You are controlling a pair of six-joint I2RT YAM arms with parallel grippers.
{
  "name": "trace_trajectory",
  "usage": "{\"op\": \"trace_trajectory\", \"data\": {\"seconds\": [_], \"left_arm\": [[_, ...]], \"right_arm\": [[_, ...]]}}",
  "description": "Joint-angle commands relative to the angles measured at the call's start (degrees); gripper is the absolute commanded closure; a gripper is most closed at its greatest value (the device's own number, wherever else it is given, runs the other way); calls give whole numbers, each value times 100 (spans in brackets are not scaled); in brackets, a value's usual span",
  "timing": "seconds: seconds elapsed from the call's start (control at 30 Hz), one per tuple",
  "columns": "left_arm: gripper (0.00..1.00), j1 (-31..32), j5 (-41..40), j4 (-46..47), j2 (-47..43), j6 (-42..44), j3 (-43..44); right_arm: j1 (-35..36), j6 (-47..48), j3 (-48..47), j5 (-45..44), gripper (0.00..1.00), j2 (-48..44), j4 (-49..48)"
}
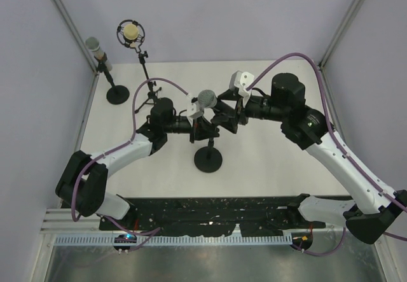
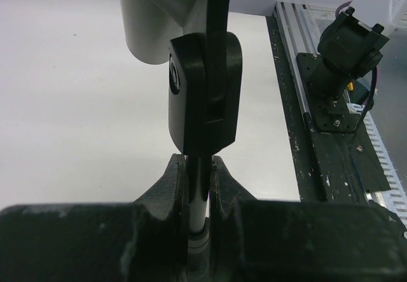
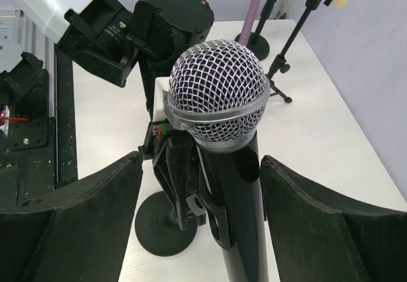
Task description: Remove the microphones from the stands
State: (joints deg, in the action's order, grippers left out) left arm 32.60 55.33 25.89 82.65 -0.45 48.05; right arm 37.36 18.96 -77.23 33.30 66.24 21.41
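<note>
A microphone with a silver mesh head and black body sits in the clip of a black stand with a round base. My left gripper is shut on the stand's thin pole, just below the black clip. My right gripper is open, its two fingers apart on either side of the microphone's body, below the mesh head. Neither right finger touches the body. The stand's base also shows in the right wrist view.
Two other stands are at the back left: a grey microphone on a round base, and a yellow microphone in a ring mount on a tripod. A black rail runs along the near edge.
</note>
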Motion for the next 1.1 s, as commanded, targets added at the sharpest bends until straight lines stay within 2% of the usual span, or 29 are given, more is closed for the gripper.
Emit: {"op": "trace_trajectory", "data": {"seconds": [0.0,0.53,0.8,0.93,1.07], "left_arm": [[100,-26,311,57,-249,238,-59],[100,27,874,48,-223,361,-165],[100,53,971,-49,-179,423,-130],[100,62,1006,-84,-135,423,-121],[100,124,1032,-154,-100,432,-86]], "right_arm": [[-45,116,-240,545,21,-41,-23],[-151,433,-450,1179,23,328,152],[-159,942,-741,1460,41,513,601],[-159,1004,-767,1390,55,539,636],[-159,1022,-785,1399,61,583,663]]}}
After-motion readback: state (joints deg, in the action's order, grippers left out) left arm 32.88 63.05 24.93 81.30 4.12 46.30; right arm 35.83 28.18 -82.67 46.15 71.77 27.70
